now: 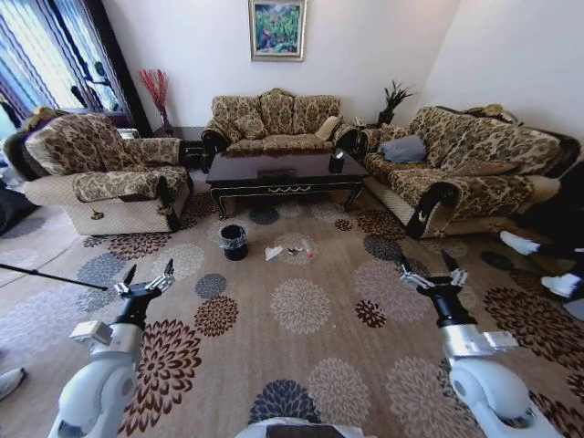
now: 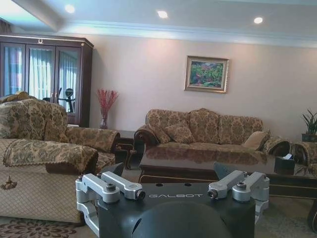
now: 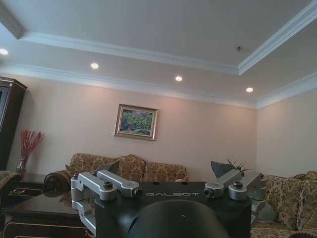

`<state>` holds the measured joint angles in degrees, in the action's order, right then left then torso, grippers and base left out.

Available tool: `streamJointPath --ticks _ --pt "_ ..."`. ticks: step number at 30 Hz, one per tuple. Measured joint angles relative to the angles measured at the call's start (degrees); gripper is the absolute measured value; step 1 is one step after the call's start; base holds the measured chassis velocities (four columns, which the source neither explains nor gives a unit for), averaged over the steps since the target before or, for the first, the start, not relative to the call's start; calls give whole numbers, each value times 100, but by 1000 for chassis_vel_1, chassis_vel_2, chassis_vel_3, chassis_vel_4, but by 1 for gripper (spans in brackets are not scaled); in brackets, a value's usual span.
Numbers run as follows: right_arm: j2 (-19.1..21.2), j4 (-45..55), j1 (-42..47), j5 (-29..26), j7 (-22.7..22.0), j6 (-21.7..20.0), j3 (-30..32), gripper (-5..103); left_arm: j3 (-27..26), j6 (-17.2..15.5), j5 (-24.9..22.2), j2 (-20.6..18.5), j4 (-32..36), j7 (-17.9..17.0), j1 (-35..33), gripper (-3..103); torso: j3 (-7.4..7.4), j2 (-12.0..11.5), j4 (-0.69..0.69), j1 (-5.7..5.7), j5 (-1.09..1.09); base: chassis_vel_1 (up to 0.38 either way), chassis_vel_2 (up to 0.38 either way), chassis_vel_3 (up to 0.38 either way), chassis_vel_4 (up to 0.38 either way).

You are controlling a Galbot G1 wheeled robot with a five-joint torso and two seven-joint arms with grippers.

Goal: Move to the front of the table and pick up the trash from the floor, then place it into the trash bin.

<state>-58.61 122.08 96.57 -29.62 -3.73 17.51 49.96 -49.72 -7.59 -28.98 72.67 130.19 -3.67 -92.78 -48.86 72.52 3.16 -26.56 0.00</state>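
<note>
Left pincer [image 1: 147, 275] spread wide above the carpet [image 1: 301, 365], well short of the trash bin [image 1: 234, 242]. Bin just before the surface [image 1: 283, 171]; trash [image 1: 288, 250] on the floor just right of the bin. Right pincer [image 1: 429, 270] likewise wide, empty.

Bright, evenly lit room; daylight plus ceiling spots

Daylight pours through the curtained window [image 1: 36, 46] at the head view's far left, washing it nearly white; recessed ceiling lights [image 3: 178, 78] glow as small glaring discs in both wrist views; the dark glossy surface [image 1: 283, 169] carries pale reflections; shadows under the furniture are soft; the head view bows strongly at its edges, walls and sofas curving; the left wrist view looks faintly hazy, with a bluish cast on the ceiling.
</note>
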Motion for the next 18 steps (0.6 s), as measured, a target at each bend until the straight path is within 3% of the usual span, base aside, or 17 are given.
streamJointPath --ticks 18 --pt "115 -58 -14 -41 226 163 28 100 12 23 44 -41 47 41 2 100 0 0 0 0 0 0 0 0 0"
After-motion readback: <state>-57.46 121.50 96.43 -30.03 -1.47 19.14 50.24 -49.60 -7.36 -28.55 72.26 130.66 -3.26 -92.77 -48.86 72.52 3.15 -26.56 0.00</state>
